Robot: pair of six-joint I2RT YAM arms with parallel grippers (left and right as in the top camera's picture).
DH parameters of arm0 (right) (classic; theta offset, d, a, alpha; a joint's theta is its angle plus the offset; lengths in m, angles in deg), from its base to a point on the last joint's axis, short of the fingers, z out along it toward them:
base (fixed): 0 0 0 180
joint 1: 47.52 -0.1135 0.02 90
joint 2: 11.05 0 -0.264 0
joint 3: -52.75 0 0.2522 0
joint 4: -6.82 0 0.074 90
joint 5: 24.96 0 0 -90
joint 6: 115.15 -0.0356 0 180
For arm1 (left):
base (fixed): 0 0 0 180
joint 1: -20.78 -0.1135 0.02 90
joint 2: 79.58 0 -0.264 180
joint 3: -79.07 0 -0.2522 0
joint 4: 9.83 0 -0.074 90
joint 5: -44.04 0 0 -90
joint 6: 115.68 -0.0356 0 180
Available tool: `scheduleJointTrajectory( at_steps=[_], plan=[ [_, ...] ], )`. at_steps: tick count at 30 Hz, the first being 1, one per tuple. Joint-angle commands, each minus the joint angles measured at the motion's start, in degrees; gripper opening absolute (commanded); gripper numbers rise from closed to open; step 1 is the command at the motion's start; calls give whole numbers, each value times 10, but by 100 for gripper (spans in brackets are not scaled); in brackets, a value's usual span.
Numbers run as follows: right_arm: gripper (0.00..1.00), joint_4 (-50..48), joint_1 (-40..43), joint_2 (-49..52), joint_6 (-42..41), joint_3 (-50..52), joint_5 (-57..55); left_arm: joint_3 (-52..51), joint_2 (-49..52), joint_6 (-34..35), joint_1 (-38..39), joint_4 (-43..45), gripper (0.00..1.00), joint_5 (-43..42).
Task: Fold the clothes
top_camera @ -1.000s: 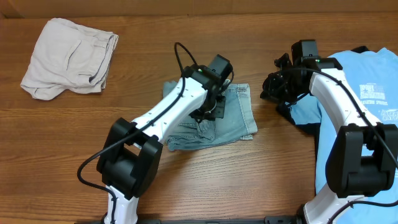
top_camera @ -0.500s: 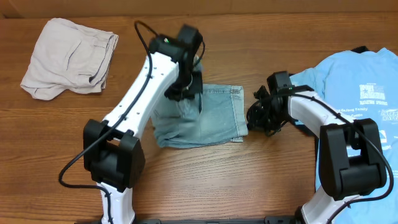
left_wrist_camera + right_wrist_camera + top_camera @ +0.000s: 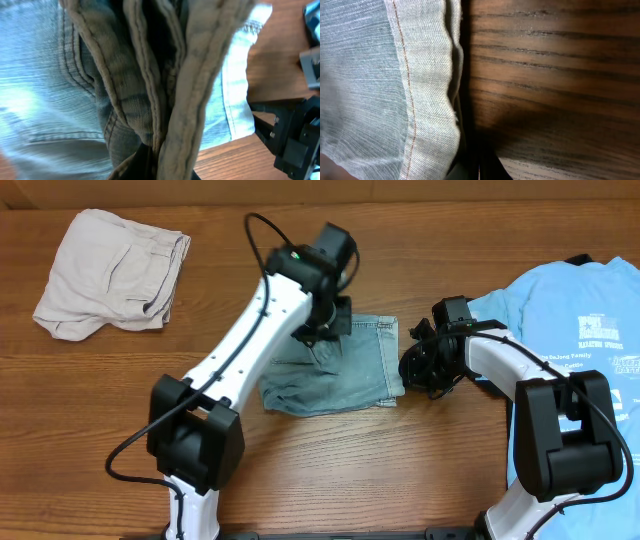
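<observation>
The light-wash denim jeans [image 3: 345, 375] lie folded at the table's middle. My left gripper [image 3: 322, 337] is over their upper left part, shut on a bunched fold of denim. The left wrist view shows that thick seamed bunch [image 3: 165, 75] running into my left gripper [image 3: 155, 170]. My right gripper [image 3: 413, 367] is shut and low on the wood, right beside the jeans' right edge. In the right wrist view the stitched hem [image 3: 427, 85] lies just left of my right gripper [image 3: 480, 170], and nothing shows between its fingers.
Crumpled beige trousers [image 3: 110, 270] lie at the back left. A sky-blue T-shirt [image 3: 585, 330] with white print covers the right side under the right arm, with a bit of black cloth [image 3: 578, 260] at its top edge. Bare wood lies in front of the jeans.
My left gripper swung back left with the denim, then returned right and slightly forward, dragging the jeans. My right gripper came down to the jeans' right edge and has held there.
</observation>
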Motion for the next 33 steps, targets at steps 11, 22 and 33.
scheduleJointTrajectory(
  at_steps=[11, 22, 33],
  plan=[
    [4, -1, 2, -12, 4, -1, 5, -61, -5, 1, 59, 83, 75, -89],
    [4, 114, 21, -44, 12, -92, 13, 46, -5, -124, -122, -66, 37, -85],
    [76, 82, -14, -89, 32, -123, 53, -112, -4, -219, -180, 7, 4, -124]
  ],
)
